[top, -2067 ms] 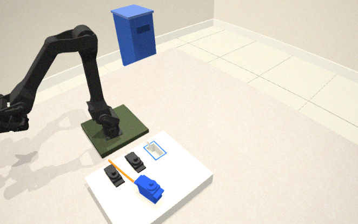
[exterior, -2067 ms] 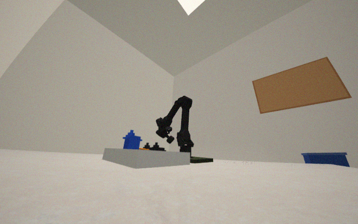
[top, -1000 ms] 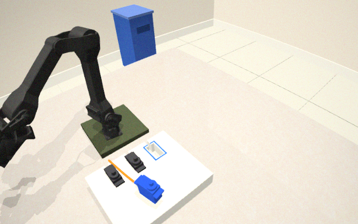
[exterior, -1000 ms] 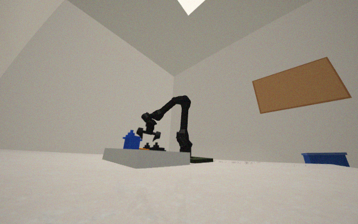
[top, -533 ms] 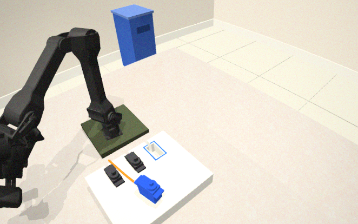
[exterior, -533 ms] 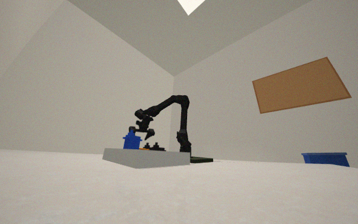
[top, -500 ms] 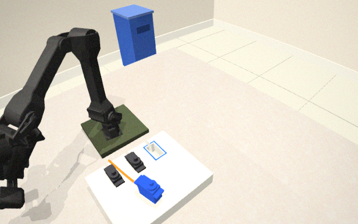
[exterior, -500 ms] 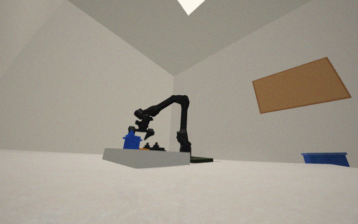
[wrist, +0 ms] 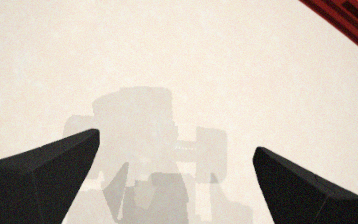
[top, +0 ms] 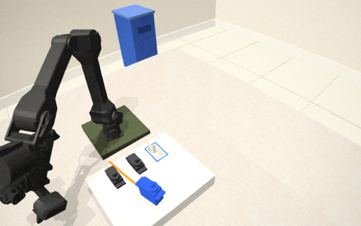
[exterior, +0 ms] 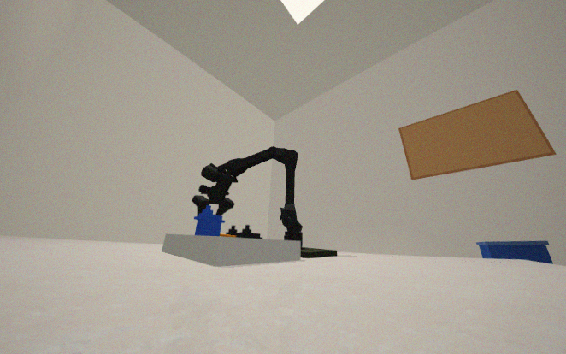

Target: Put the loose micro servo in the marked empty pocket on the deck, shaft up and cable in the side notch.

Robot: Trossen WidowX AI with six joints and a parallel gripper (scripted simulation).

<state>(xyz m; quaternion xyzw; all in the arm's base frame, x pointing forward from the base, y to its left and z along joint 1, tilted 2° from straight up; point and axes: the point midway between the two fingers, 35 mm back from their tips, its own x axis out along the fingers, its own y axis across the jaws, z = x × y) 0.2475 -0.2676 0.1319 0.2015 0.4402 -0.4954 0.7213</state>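
Red striped corner [wrist: 336, 19] only in wrist view, tan wall panel [exterior: 476, 134] only in exterior, fingers spread, empty

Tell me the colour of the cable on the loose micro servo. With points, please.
The cable [top: 122, 173] [exterior: 228, 235] is plain orange; it shows best in the top view.

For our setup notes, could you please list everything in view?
loose micro servo: one, blue, orange cable, on deck
seated servos: two, black, in deck
marked pocket: one, blue outline, in deck
deck: one, white, beside base board
base board: one, dark green, under arm
bin: one, blue, by wall
framed board: one, brown, on wall
slatted object: one, red, wrist view's corner
arm: one, black, on base board
jaws: one pair, black, open
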